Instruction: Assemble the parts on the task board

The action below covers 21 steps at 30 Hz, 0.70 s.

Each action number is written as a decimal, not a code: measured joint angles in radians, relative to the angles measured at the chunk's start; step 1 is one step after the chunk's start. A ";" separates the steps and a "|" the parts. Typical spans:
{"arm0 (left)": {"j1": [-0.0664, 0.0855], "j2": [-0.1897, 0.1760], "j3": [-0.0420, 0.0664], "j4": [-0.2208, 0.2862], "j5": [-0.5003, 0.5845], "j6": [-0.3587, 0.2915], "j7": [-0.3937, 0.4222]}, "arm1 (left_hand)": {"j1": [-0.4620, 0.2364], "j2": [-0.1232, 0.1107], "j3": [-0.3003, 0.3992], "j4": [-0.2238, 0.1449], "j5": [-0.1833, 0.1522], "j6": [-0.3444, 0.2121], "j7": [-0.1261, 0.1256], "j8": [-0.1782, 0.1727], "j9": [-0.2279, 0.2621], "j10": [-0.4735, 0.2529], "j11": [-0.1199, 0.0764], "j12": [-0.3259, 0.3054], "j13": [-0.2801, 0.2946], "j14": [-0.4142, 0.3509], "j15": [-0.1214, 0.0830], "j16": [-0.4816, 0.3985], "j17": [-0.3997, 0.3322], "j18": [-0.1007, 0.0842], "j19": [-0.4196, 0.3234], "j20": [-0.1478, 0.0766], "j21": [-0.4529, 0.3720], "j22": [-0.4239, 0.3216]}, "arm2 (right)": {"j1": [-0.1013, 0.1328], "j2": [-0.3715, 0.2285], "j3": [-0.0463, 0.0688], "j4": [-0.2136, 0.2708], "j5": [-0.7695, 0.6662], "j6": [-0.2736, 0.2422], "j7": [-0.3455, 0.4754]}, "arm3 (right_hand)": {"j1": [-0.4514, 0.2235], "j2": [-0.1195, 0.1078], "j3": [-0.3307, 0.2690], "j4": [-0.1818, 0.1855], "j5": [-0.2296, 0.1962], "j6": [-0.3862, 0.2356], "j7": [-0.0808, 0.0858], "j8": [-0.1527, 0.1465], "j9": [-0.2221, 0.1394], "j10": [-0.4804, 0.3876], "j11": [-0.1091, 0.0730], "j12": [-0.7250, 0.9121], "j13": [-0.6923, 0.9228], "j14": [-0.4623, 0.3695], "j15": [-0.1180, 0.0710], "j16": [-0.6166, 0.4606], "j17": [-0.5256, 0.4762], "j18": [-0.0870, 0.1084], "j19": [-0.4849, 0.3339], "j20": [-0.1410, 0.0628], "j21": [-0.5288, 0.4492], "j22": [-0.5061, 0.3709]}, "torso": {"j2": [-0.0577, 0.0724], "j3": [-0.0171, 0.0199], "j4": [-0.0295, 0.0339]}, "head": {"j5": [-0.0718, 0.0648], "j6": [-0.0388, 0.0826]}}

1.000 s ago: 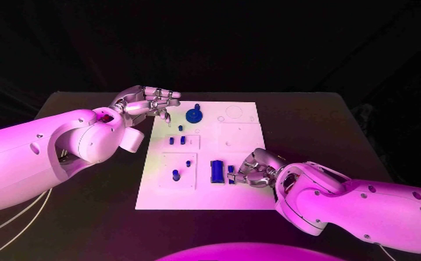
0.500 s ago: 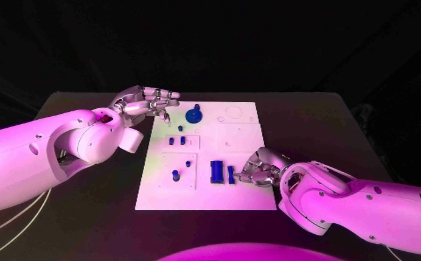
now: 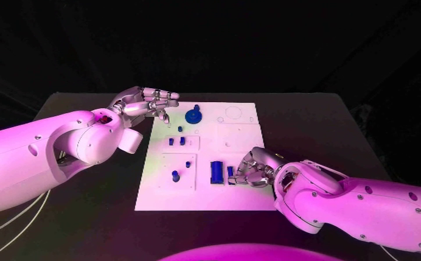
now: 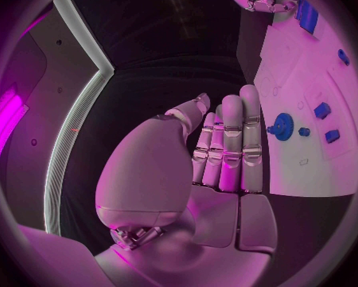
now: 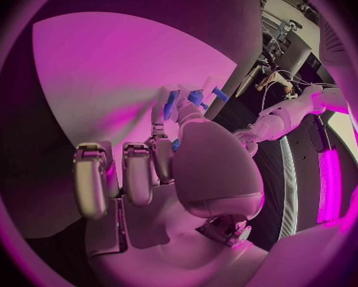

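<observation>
Partly hidden, narrow blue part (image 3: 230,171) (grip unclear), right hand (image 3: 252,170) beside it

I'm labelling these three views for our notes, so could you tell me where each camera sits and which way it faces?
Head view: on the robot's head, looking down at the board on the black table; both arms enter, left hand at the board's far left corner, right hand at the blue parts near its front.
Left wrist view: behind the left hand, facing past its fingers to the board.
Right wrist view: behind the right hand, facing the board close up.
Shared: head and left wrist views both show the blue gear.
</observation>
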 measured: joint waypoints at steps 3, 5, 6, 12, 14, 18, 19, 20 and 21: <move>0.000 0.000 0.000 0.000 0.000 0.000 0.000 | 0.000 0.000 0.000 0.000 0.000 0.000 0.000 0.000 0.000 0.000 0.000 0.000 0.000 0.000 0.000 0.000 0.000 0.000 0.000 0.000 0.000 0.000 | 0.000 0.008 0.000 -0.008 -0.007 0.003 -0.002 | 0.004 0.004 0.000 0.000 0.000 0.000 0.000 0.000 0.000 0.000 0.000 0.002 0.000 0.000 0.000 0.000 0.000 0.000 0.000 0.000 0.000 0.000 | 0.000 -0.0003 0.0004 | -0.001 0.000; 0.000 0.000 0.000 0.000 0.000 0.000 0.000 | 0.000 0.000 0.000 0.000 0.000 0.000 0.000 0.000 0.000 0.000 0.000 0.000 0.000 0.000 0.000 0.000 0.000 0.000 0.000 0.000 0.000 0.000 | 0.000 0.013 0.000 -0.014 -0.012 0.007 -0.004 | 0.004 0.004 -0.001 -0.001 0.000 0.000 0.000 0.000 0.001 0.001 -0.001 0.002 0.000 0.000 0.000 0.000 0.000 0.000 0.000 0.000 0.000 0.000 | 0.000 -0.0003 0.0005 | -0.001 -0.001; 0.000 0.000 0.000 0.000 0.000 0.000 0.000 | 0.000 0.000 0.000 0.000 0.000 0.000 0.000 0.000 0.000 0.000 0.000 0.000 0.000 0.000 0.000 0.000 0.000 0.000 0.000 0.000 0.000 0.000 | 0.000 0.014 0.000 -0.016 -0.014 0.009 -0.004 | 0.010 0.010 -0.003 -0.003 0.000 0.000 0.000 0.000 0.001 0.004 -0.004 0.005 0.001 0.000 0.000 0.000 0.000 0.000 0.000 0.000 0.000 0.000 | 0.000 -0.0003 0.0005 | -0.001 -0.001; 0.000 0.000 0.000 0.000 0.000 0.000 0.000 | 0.000 0.000 0.000 0.000 0.000 0.000 0.000 0.000 0.000 0.000 0.000 0.000 0.000 0.000 0.000 0.000 0.000 0.000 0.000 0.000 0.000 0.000 | -0.001 0.016 0.000 -0.021 -0.029 0.022 -0.008 | 0.038 0.009 -0.013 -0.020 -0.024 0.003 -0.003 0.000 0.003 0.004 -0.004 0.010 0.003 0.000 -0.007 0.000 0.000 0.000 0.000 0.000 0.000 0.000 | 0.000 -0.0003 0.0003 | 0.001 -0.004; 0.000 0.000 0.000 0.000 0.000 0.000 0.000 | 0.000 0.000 0.000 0.000 0.000 0.000 0.000 0.000 0.000 0.000 0.000 0.000 0.000 0.000 0.000 0.000 0.000 0.000 0.000 0.000 0.000 0.000 | -0.001 0.015 0.001 -0.021 -0.034 0.025 -0.008 | 0.043 0.013 -0.014 -0.020 -0.037 0.003 -0.003 0.004 0.003 0.006 -0.006 0.011 0.004 0.000 -0.007 0.004 0.000 0.000 0.000 0.000 0.005 0.000 | 0.000 0.0000 0.0001 | 0.002 -0.002; 0.000 -0.001 0.000 0.000 0.000 0.000 -0.001 | 0.000 0.000 0.000 0.000 0.000 0.000 0.000 0.000 0.000 0.000 0.000 0.000 0.000 0.000 0.000 0.000 0.000 0.000 0.000 0.000 0.000 0.000 | 0.000 0.012 0.001 -0.019 -0.043 0.029 -0.008 | 0.055 0.014 -0.016 -0.030 -0.054 0.003 -0.003 0.004 0.004 0.009 -0.009 0.015 0.005 0.000 -0.007 0.004 0.000 0.000 0.000 0.000 0.005 0.000 | 0.000 0.0004 0.0000 | 0.003 -0.001; 0.000 -0.001 0.000 0.000 0.000 0.000 -0.001 | 0.000 0.000 0.000 0.000 0.000 0.000 0.000 0.000 0.000 0.000 0.000 0.000 0.000 0.000 0.000 0.000 0.000 0.000 0.000 0.000 0.000 0.000 | 0.000 0.011 0.001 -0.018 -0.045 0.030 -0.008 | 0.059 0.017 -0.018 -0.032 -0.061 0.003 -0.003 0.004 0.004 0.009 -0.009 0.018 0.005 0.000 -0.007 0.004 0.000 0.000 0.000 0.000 0.005 0.000 | 0.000 0.0004 0.0000 | 0.003 -0.001; 0.000 -0.001 0.000 0.000 0.000 0.000 -0.001 | 0.000 0.000 0.000 0.000 0.000 0.000 0.000 0.000 0.000 0.000 0.000 0.000 0.000 0.000 0.000 0.000 0.000 0.000 0.000 0.000 0.000 0.000 | 0.000 0.011 0.001 -0.017 -0.048 0.030 -0.009 | 0.065 0.017 -0.018 -0.034 -0.070 0.003 -0.003 0.004 0.004 0.009 -0.009 0.019 0.005 0.000 -0.007 0.004 0.000 0.000 0.000 0.000 0.005 0.000 | 0.000 0.0004 0.0000 | 0.003 0.000; 0.000 -0.001 0.000 0.000 0.000 0.000 -0.001 | 0.000 0.000 0.000 0.000 0.000 0.000 0.000 0.000 0.000 0.000 0.000 0.000 0.000 0.000 0.000 0.000 0.000 0.000 0.000 0.000 0.000 0.000 | 0.000 0.010 0.002 -0.016 -0.050 0.030 -0.009 | 0.070 0.020 -0.016 -0.036 -0.084 0.003 -0.003 0.004 0.005 0.009 -0.009 0.022 0.005 0.000 -0.007 0.004 0.000 0.000 0.000 0.000 0.005 0.000 | 0.000 0.0004 -0.0002 | 0.003 0.000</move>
